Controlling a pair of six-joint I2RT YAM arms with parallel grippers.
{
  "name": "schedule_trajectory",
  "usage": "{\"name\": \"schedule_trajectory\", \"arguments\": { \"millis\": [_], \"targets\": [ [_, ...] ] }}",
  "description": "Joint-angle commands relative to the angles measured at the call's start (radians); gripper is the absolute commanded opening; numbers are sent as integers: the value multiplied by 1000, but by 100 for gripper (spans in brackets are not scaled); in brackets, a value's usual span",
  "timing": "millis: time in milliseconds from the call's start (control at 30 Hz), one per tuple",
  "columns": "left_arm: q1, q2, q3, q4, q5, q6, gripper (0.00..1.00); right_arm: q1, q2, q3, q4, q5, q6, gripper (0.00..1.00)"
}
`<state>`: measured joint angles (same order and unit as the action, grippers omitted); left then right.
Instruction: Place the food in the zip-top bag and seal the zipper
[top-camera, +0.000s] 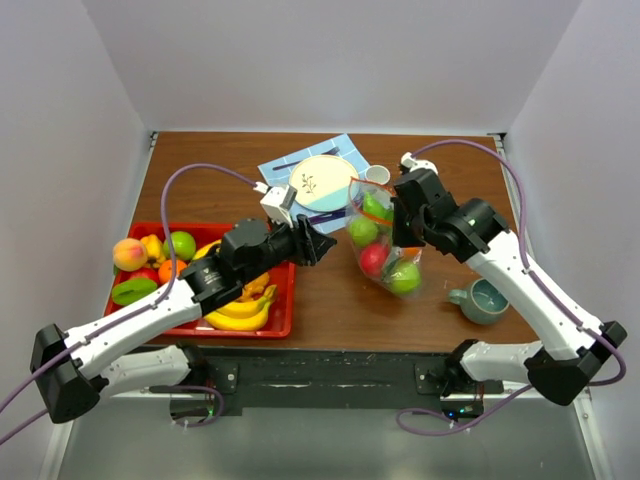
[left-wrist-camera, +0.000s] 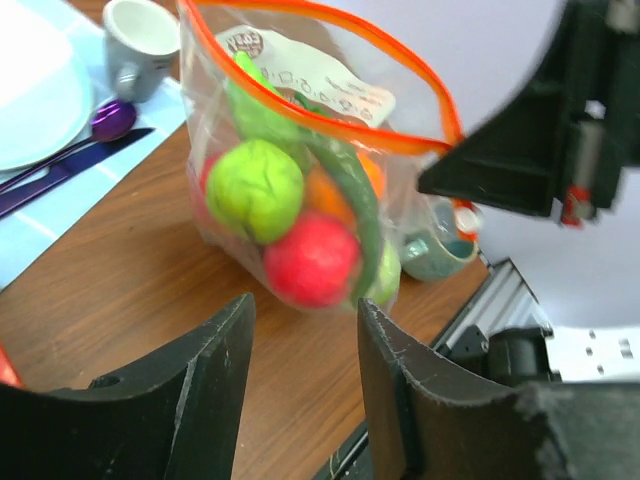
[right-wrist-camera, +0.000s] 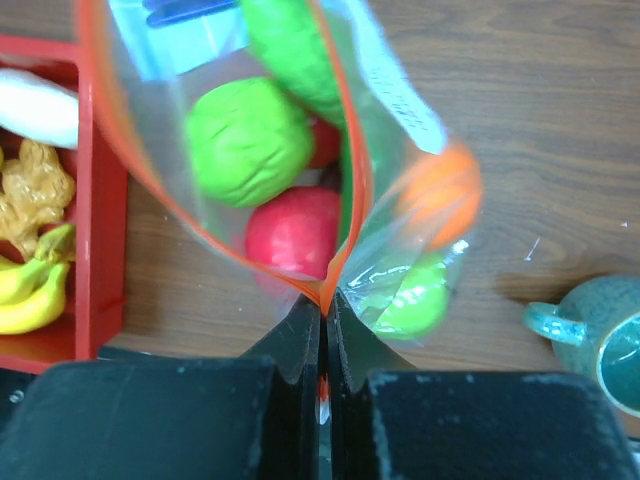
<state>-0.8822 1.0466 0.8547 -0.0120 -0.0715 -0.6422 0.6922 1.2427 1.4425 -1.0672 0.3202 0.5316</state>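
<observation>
The clear zip-top bag (top-camera: 383, 243) hangs in the air over the table with its mouth open. It holds a green apple (left-wrist-camera: 255, 188), a red apple (left-wrist-camera: 312, 258), a green cucumber (left-wrist-camera: 357, 205) and an orange (right-wrist-camera: 440, 190). My right gripper (right-wrist-camera: 325, 300) is shut on the end of the orange-red zipper (right-wrist-camera: 362, 170) and holds the bag up; a white bit shows between its fingers. My left gripper (left-wrist-camera: 305, 310) is open and empty, high over the table just left of the bag. More food lies in the red tray (top-camera: 288, 296): a peach (top-camera: 128, 253), a green apple (top-camera: 181, 244) and bananas (top-camera: 240, 312).
A blue napkin (top-camera: 345, 150) with a plate (top-camera: 325, 180) and a purple knife (left-wrist-camera: 60, 165) lies behind the bag. A white cup (top-camera: 377, 175) stands beside it. A teal mug (top-camera: 485, 300) stands at the front right. The table's front edge is close below the bag.
</observation>
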Motion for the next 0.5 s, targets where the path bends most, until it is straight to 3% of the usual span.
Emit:
{"name": "schedule_trajectory", "arguments": {
  "millis": [0,100,300,467],
  "targets": [
    [-70,-42,-20,145,25,120,49,-40,-26,22,10,-96,54,0],
    [-150,-28,-32,179,-29,170,47,-52,-31,24,26,-150,111,0],
    [-311,21,-167,444,-268,248,38,-56,-16,21,21,-210,277,0],
    [-386,117,-224,658,-392,350,38,-59,15,35,-16,-286,401,0]
  ]
}}
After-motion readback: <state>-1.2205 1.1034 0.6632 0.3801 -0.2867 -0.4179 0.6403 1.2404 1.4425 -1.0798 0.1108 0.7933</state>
